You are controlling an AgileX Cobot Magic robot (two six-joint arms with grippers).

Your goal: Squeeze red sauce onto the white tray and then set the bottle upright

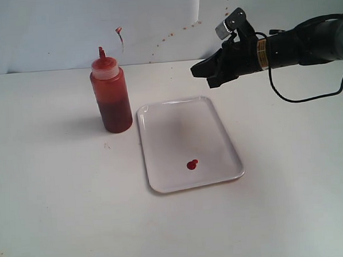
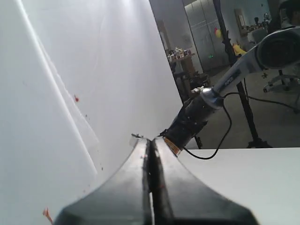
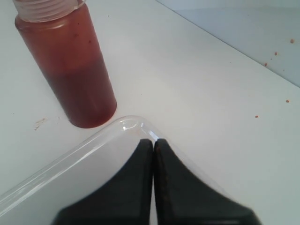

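The bottle [image 1: 110, 96] stands upright on the table just left of the white tray [image 1: 171, 123], red contents inside, pale cap and red nozzle on top. A small blob of red sauce [image 1: 192, 165] lies on the tray's near half. My right gripper [image 1: 203, 71] hovers above the table behind the tray's far right corner, shut and holding nothing. Its wrist view shows the bottle [image 3: 70, 65], the tray's corner [image 3: 126, 125] and the closed right gripper [image 3: 153, 142]. My left gripper [image 2: 150, 139] is shut and empty, out of the exterior view.
Reddish specks and a red smear [image 1: 119, 31] mark the white back wall. The right arm [image 1: 305, 44] with its black cable [image 1: 308, 98] reaches in from the right. The left wrist view faces the wall, the right arm [image 2: 197, 115] and the room beyond.
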